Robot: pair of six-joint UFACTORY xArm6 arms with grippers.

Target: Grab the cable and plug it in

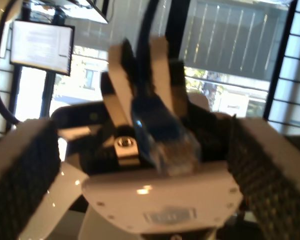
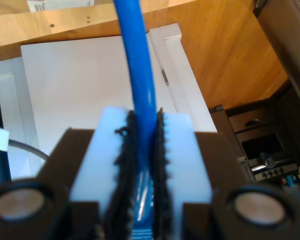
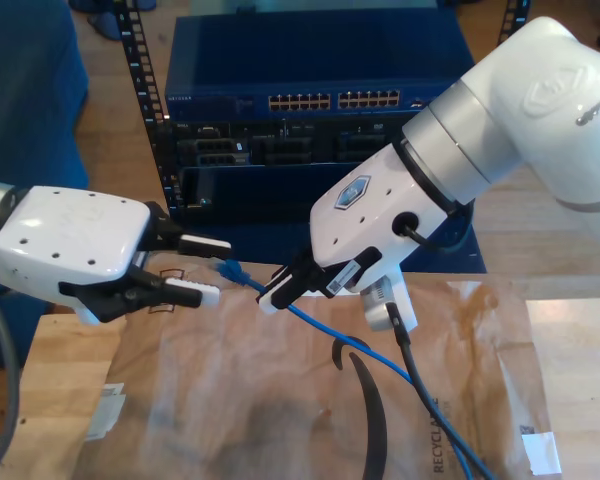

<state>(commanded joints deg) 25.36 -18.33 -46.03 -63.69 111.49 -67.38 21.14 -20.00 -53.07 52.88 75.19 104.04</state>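
Observation:
The bright-blue cable (image 3: 320,322) runs across the brown paper toward the exterior view's lower right. My second gripper (image 3: 277,292), on the white arm at the exterior view's right, is shut on the cable a little behind its plug (image 3: 231,270). Its white fingers (image 2: 182,150) pinch the cable (image 2: 137,75). My first gripper (image 3: 220,268), at the exterior view's left, is open and faces the plug. Its black textured pads (image 1: 20,165) stand wide on either side of the plug (image 1: 165,142), which is held by my second gripper (image 1: 145,107). I cannot tell if the plug touches them.
A blue rack of network gear (image 3: 320,100) with rows of ports stands behind both grippers. Crumpled brown paper (image 3: 230,400) covers the wooden table. A thick black cable (image 3: 375,410) curves over it. A white panel (image 2: 80,75) lies below my second gripper.

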